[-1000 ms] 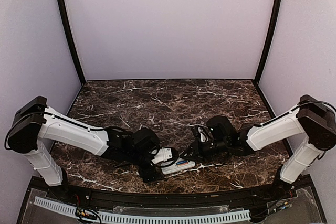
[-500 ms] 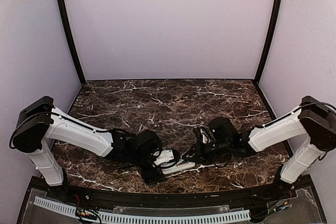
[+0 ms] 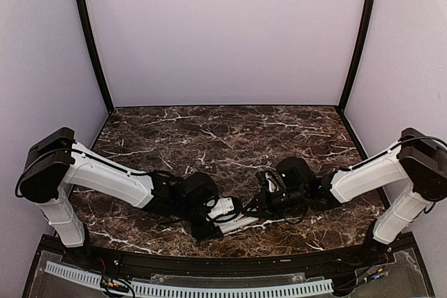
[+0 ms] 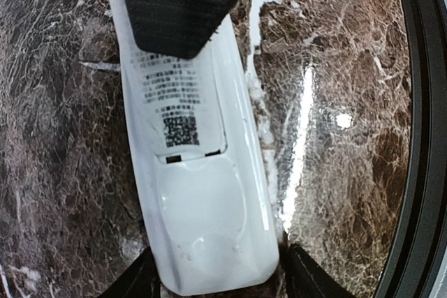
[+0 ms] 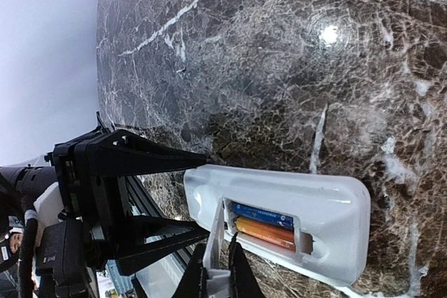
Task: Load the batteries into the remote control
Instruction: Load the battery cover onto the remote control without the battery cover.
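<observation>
Remote (image 4: 202,207) lies back-up on the table (image 3: 230,130), close to the near edge and about mid-way along it, between the two arms. Label and code face up.

Left gripper (image 4: 216,278) straddles one end of the remote. One finger sits on each long side, and both look to be touching the plastic. Judged purpose: pin the body so it does not slide or twist while the other arm works on it.

Right gripper (image 5: 218,262) has its jaws together on the cover (image 5: 218,232), a thin white flat piece. It holds the piece on edge, with the lower end at the rim of the open bay. Judged reason for the tilt: feed the cover's lip into its slot before laying it flat.

Batteries (image 5: 265,232): two cells lie side by side inside the bay, one orange and one with a blue wrap. Both look seated, below the rim. Loading itself looks done, and closing the bay looks like the step in hand.

Around: bare marble, and a black rail (image 4: 419,172) along the near edge just beside the remote. In the way:
- The right fingers cover the bay end in the left wrist view, so the bay cannot be checked from there.
- The two grippers are near each other over the remote, so there is little room to swing the cover down.
- The near rail limits approach from that side.
</observation>
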Robot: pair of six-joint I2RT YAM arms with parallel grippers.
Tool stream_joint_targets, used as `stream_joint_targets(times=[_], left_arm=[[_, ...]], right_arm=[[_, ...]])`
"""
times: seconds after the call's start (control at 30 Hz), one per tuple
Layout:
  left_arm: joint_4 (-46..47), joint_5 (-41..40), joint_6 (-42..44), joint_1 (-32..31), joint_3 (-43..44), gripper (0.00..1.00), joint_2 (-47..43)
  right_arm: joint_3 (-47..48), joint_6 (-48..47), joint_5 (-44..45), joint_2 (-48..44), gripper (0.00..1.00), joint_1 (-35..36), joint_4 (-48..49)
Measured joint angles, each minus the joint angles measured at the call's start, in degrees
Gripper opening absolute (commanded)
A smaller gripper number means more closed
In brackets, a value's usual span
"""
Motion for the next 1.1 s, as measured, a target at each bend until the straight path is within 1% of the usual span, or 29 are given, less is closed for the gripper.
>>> stream_joint_targets(times=[0.3, 0.53, 0.73, 1.1], left_arm=[[0.0, 1.1, -3.3, 0.0, 0.2, 0.47, 0.1], [0.0, 1.3, -5.4, 0.0, 0.3, 0.4, 0.1], [0.0, 1.3, -6.4, 0.0, 0.4, 0.37, 0.2], [0.0, 1.3, -6.8, 0.0, 0.5, 0.36, 0.2]], right_arm=[[0.0, -0.3, 0.9, -3.3, 0.0, 0.1, -2.3], [0.0, -2.5, -0.9, -3.0, 0.0, -0.6, -3.1], [0.0, -3.1, -1.3, -2.9, 0.0, -1.1, -3.5], [0.1, -3.9, -1.7, -0.9, 0.0, -1.2, -3.3]])
